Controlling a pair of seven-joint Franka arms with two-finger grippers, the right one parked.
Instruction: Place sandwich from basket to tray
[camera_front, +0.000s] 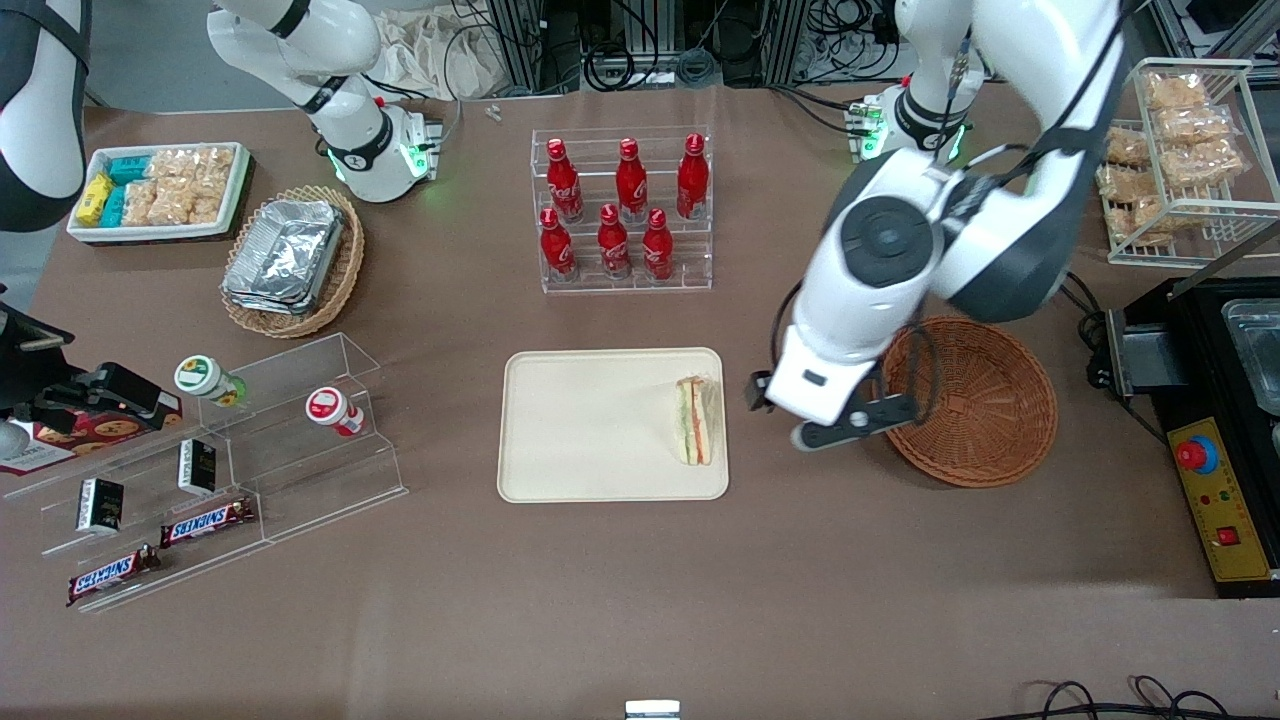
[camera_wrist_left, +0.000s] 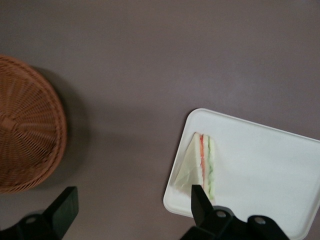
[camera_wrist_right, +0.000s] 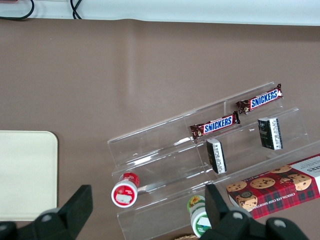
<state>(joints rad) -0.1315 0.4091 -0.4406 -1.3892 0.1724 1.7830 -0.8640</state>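
Triangular white-bread sandwich w/ green & orange-red filling (camera_front: 696, 420) lies on flat cream-beige rect. tray (camera_front: 590, 425), at its edge nearest the jaws. Left gripper (camera_front: 800, 412) hangs over bare table betw. tray & round reddish-brown wicker basket (camera_front: 985, 405), jaws spread wide, holding nothing; one fingertip (camera_wrist_left: 199, 197) overlaps sandwich in wrist cam.

We see even, fairly bright overhead light on the brown surface (camera_front: 600, 600) in the front view, with a paler sheen nearer the camera. Shadows there are faint and soft. The clear rack (camera_front: 300, 420) catches small glints, and the foil containers (camera_front: 285, 255) shine. The left wrist view is dimmer, greyer and slightly soft. In it the basket (camera_wrist_left: 30, 125) throws a broad, blurred shadow toward the tray (camera_wrist_left: 270, 170), which looks almost washed out. The sandwich (camera_wrist_left: 202, 162) shows smeared layers. The gripper (camera_wrist_left: 132, 197) hangs above the surface between basket and tray, its dark fingers (camera_wrist_left: 65, 205) spread apart, close to the lens and unsharp.
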